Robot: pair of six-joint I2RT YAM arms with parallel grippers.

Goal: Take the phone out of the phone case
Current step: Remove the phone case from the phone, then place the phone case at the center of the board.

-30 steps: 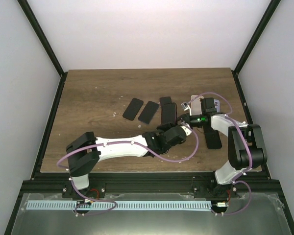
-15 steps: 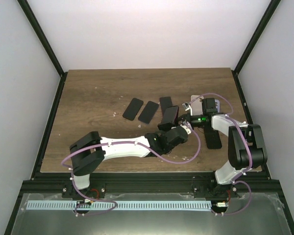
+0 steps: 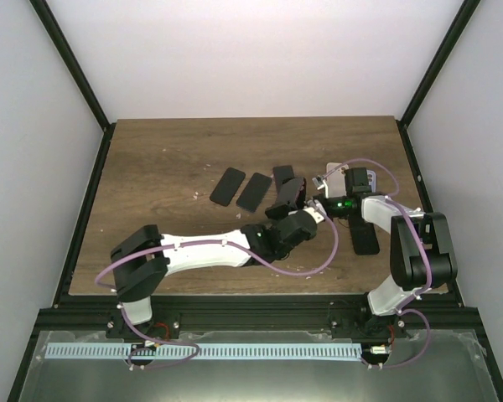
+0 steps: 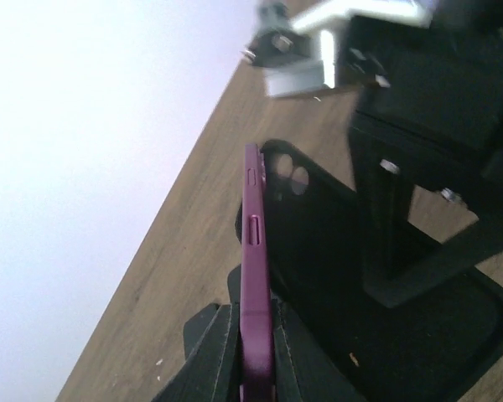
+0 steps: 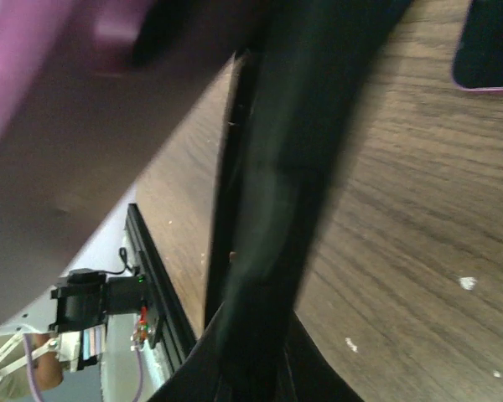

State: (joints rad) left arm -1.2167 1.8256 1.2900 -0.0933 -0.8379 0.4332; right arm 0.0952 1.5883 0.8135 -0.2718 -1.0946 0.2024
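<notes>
My left gripper [image 4: 256, 356] is shut on the thin edge of a purple phone [image 4: 253, 268], held upright above the table. A black phone case [image 4: 335, 285] with camera cutouts hangs open just to the phone's right, partly off it. My right gripper [image 5: 251, 368] is shut on the black case's edge [image 5: 277, 201]; the purple phone [image 5: 59, 142] is a blur at the upper left of that view. In the top view both grippers meet mid-table, left [image 3: 290, 215] and right [image 3: 318, 205], with the dark phone and case [image 3: 287, 195] between them.
Two dark phone-shaped items [image 3: 228, 186] [image 3: 254, 192] lie side by side left of the grippers, another [image 3: 282, 172] behind them, and one [image 3: 365, 238] under the right arm. A pale flat item [image 3: 334, 172] lies by the right wrist. Purple cables loop round both arms.
The phone and case have tilted, moving slightly back. My left gripper has followed them; my right gripper has kept its hold on the case.
</notes>
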